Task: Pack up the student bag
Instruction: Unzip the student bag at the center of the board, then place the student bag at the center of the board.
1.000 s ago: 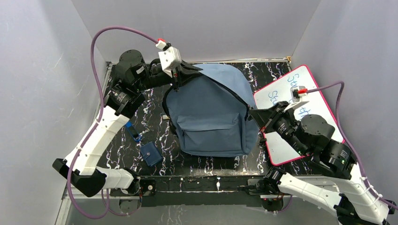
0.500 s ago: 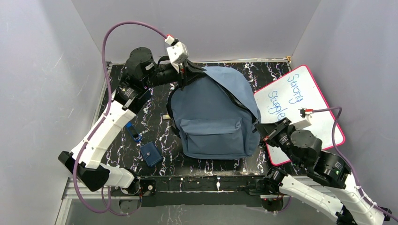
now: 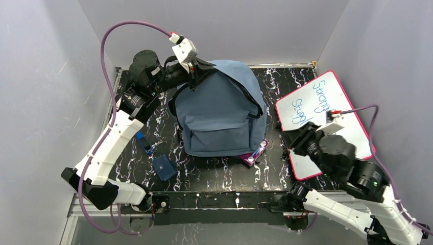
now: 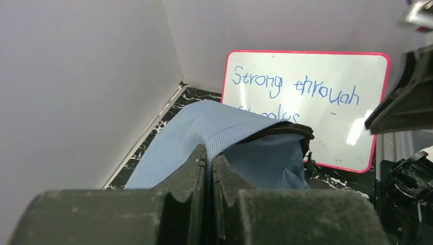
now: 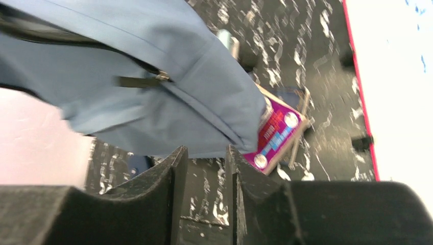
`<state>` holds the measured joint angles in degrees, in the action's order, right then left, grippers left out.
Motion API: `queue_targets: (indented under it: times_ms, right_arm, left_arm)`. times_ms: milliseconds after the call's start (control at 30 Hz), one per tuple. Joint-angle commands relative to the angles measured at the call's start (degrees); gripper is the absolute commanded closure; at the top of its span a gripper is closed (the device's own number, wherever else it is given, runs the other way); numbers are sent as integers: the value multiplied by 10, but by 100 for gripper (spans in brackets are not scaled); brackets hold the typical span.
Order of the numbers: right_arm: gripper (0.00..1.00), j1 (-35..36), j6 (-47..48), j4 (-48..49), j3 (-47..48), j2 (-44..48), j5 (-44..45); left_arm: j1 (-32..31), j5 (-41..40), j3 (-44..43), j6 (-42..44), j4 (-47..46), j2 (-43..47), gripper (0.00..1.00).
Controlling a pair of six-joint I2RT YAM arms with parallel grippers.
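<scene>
Only the left wrist view shows jaws pinching student bag [image 4: 204, 125] fabric

The table [image 3: 214, 173] has a black top veined with white, with a pale metal rim along its far and left edges; the blue bag [image 3: 219, 117] hangs in the middle, its base above the top, front pocket toward the near edge; a magenta packet [image 3: 256, 153] lies at the bag's near right corner, partly tucked under the fabric; a pink-rimmed whiteboard [image 3: 327, 120] with blue handwriting covers the right side, set at a slant, and whether it lies flat cannot be told; left of the bag, near the front, lies a dark-blue pouch [image 3: 164, 168]; just beyond it, apart, a small blue stick [image 3: 144, 143].
</scene>
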<state>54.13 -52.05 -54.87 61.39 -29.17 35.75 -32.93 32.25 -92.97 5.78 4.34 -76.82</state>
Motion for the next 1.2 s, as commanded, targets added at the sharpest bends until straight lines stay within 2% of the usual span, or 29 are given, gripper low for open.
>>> queue_targets:
  times_ms: [0, 167, 267, 400, 533, 633, 833, 1167]
  right_arm:
    - [56, -2, 156, 120, 83, -9, -37]
    - [50, -1, 248, 174, 151, -92, -128]
    - [49, -2, 269, 196, 162, -133, -125]
    - [49, -1, 285, 255, 139, -159, -122]
    - [49, -1, 284, 285, 123, -168, -125]
    - [49, -1, 269, 295, 104, -162, -118]
    - [50, -2, 232, 297, 59, -141, -95]
    - [50, -1, 214, 310, 24, -161, -108]
  left_arm:
    - [2, -27, -27, 2, -63, 35, 100]
    - [2, -49, -43, -2, -54, 30, 100]
    - [2, -101, -82, -15, -47, 19, 100]
    - [2, -175, -181, -38, -1, -21, 100]
    - [2, -240, -259, -29, -10, -58, 100]
    - [2, -309, -315, 10, -23, -91, 100]
    - [3, -425, -358, 112, -100, -147, 100]
    - [12, -506, -374, 295, -215, -193, 100]
